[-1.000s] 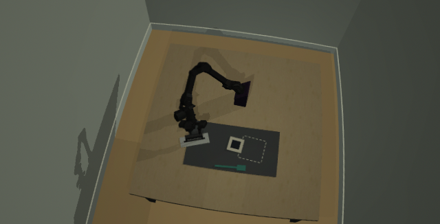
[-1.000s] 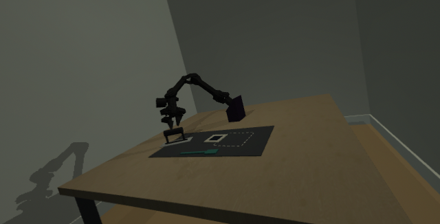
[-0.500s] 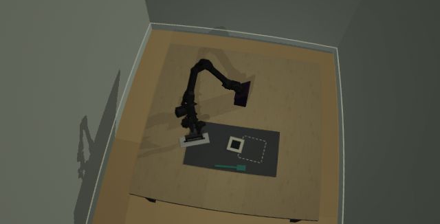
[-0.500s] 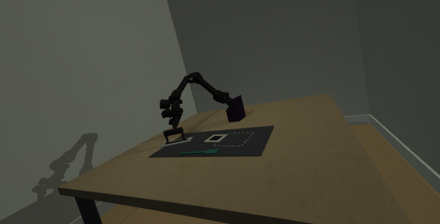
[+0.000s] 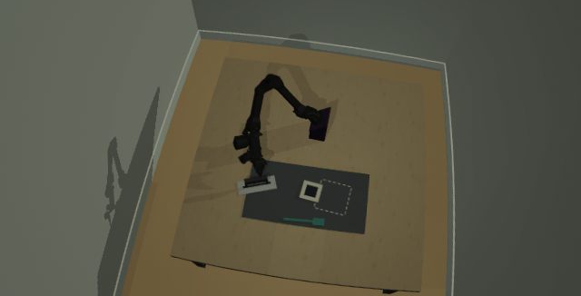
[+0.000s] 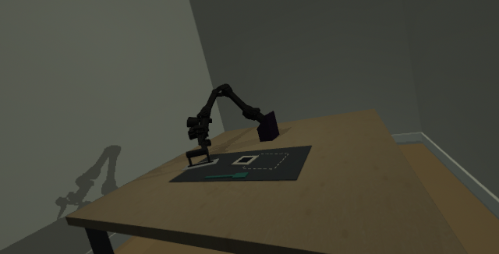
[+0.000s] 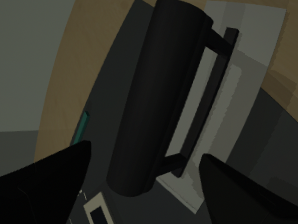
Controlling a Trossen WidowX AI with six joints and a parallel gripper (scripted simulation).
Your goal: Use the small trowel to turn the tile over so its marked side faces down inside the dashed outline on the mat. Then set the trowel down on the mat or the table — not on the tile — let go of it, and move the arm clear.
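Top view: black six-joint arm (image 5: 257, 103) (image 6: 238, 101) reaches from a dark purple block (image 5: 320, 129) (image 6: 268, 128) and bends down toward one end of a dark grey rectangular mat (image 5: 281, 202) (image 6: 288, 168) (image 7: 122, 60) on a pale wooden table (image 5: 386, 128) (image 6: 331, 195) (image 7: 65, 75).

Black parallel-jaw gripper (image 5: 260, 173) (image 6: 203, 143) (image 7: 147, 155): fingers apart, released, nothing grasped. It sits over a flat pale grey plate (image 5: 271, 182) (image 6: 214, 162) (image 7: 250, 60) with a thick black cylindrical handle (image 5: 257, 181) (image 6: 197, 153) (image 7: 155, 95) raised on two struts. In the wrist view that handle runs lengthwise between the fingertips, unclamped. Plate lies flat, partly on the mat, partly past its edge.

Task's tile, a cream-bordered square with a dark square centre (image 5: 310, 191) (image 6: 245, 160) (image 7: 99, 215), lies flat on the mat, dark square upward. It overlaps one side of the white dashed outline (image 5: 350, 196) (image 6: 273, 153) (image 7: 81, 192), most of it outside.

Green flat-bladed tool with a slim straight handle (image 5: 300, 220) (image 6: 240, 175) (image 7: 81, 128) lies near the mat's long edge, apart from tile and gripper.
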